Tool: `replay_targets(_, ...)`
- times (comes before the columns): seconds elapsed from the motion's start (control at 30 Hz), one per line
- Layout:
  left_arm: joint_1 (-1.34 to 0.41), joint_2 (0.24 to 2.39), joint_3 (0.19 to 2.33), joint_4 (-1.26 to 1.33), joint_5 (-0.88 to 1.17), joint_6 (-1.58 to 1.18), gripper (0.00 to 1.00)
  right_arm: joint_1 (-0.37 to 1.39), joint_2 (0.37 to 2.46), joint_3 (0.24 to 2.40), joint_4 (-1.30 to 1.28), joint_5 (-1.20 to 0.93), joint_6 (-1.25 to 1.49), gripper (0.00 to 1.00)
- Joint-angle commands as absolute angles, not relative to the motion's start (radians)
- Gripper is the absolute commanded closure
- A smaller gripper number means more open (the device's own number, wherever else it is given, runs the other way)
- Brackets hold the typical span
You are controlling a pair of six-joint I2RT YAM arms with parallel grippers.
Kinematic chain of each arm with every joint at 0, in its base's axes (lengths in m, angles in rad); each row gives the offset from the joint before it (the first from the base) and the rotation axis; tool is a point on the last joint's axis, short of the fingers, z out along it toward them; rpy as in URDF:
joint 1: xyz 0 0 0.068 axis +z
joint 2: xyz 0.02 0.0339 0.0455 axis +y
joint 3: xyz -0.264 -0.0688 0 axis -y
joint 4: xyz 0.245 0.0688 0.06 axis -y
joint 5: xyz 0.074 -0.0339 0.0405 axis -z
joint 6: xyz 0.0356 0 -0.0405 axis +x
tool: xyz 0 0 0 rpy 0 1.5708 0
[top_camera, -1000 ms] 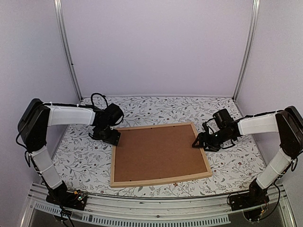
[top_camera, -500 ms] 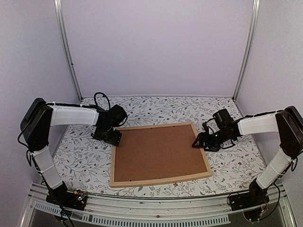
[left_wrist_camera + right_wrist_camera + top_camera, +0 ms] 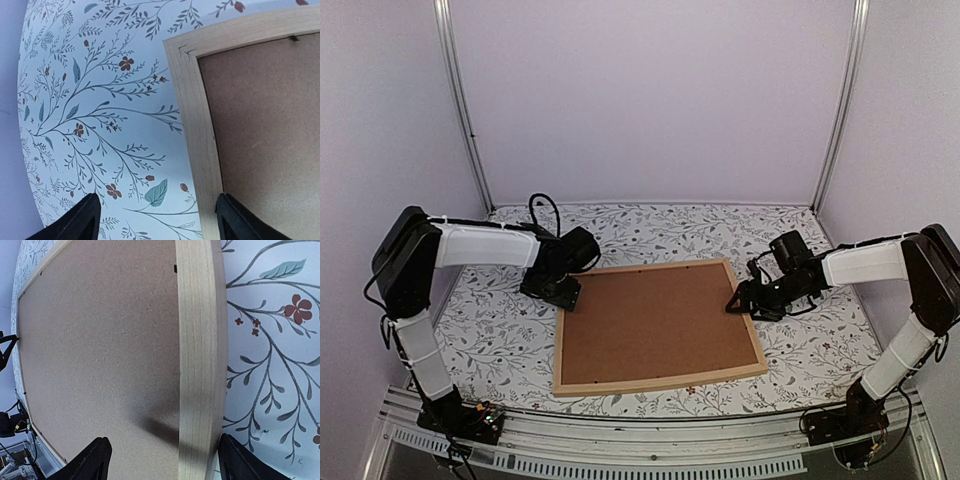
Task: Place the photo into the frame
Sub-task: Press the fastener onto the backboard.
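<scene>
The frame [image 3: 660,381] of light wood lies flat on the table with its back up, and a brown backing board [image 3: 655,322] fills it. The photo is not in view. My left gripper [image 3: 563,293] is at the frame's far left corner. In the left wrist view it [image 3: 157,200] is open: one finger [image 3: 82,220] is over the cloth, the other [image 3: 240,222] is at the inner edge of the wooden strip [image 3: 200,125]. My right gripper [image 3: 738,302] is at the frame's right side, and it [image 3: 165,440] is open astride the right strip [image 3: 197,340], holding nothing.
A floral tablecloth [image 3: 490,340] covers the table. Plain walls close in the back and both sides, with metal posts [image 3: 465,110] at the back corners. A black cable [image 3: 535,208] loops behind the left wrist.
My left arm has moved a little to the right, towards the frame's far left corner. The right arm and the frame have not moved.
</scene>
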State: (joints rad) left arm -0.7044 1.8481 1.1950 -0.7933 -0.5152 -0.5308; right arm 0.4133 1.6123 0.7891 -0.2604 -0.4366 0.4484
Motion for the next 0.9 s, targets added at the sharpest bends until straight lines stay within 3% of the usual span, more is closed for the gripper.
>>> replay_targets(0.0, -0.761, 1.942, 1.16, -0.775, -0.353, -0.549, 0.17, 0.421, 1.627, 0.773, -0.238, -0.442, 0.44, 0.23)
replay_targets(0.6, -0.824, 2.023, 1.195, -0.777, -0.367, -0.571, 0.17, 0.42, 1.631, 0.769, -0.238, -0.446, 0.443, 0.23)
replay_targets(0.87, -0.815, 1.835, 1.179, -0.762, -0.417, -0.575, 0.16, 0.42, 1.63, 0.771, -0.246, -0.438, 0.439, 0.23)
